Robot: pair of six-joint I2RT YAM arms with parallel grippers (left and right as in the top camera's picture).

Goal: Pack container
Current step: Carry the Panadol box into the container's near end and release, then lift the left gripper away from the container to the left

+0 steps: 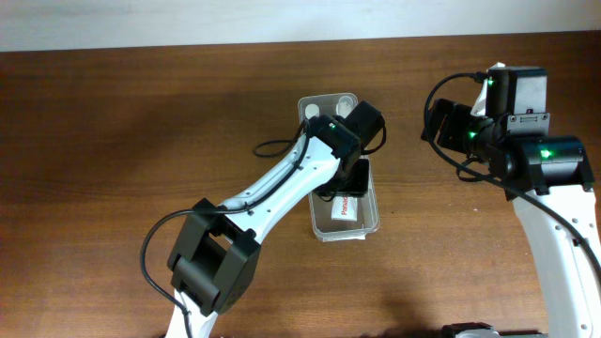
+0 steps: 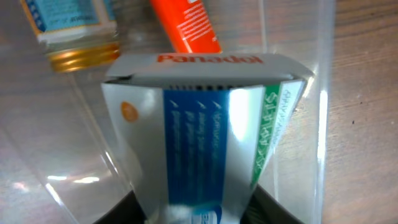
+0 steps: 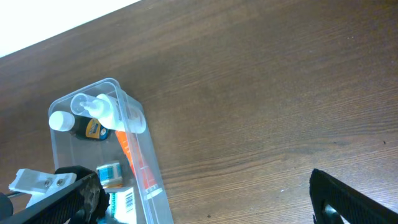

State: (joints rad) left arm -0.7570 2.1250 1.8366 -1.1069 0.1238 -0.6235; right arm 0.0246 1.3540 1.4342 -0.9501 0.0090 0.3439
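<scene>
Container [image 1: 374, 223] sits on desk [image 1: 141, 122]. Left gripper [image 2: 196, 208] letting go of Panadol box [image 2: 205, 124], low inside it. We'd lay box flat beside orange tube [image 2: 186, 28], clear of the wall. Right gripper [image 3: 205, 202] apart, empty.

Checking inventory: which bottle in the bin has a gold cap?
The blue-labelled bottle beside the orange tube; the spray bottle and the dark bottle are white-topped.

White links, black joints, black cables on left arm [image 1: 282, 183] and right arm [image 1: 554, 235]; seemingly green lights.
</scene>
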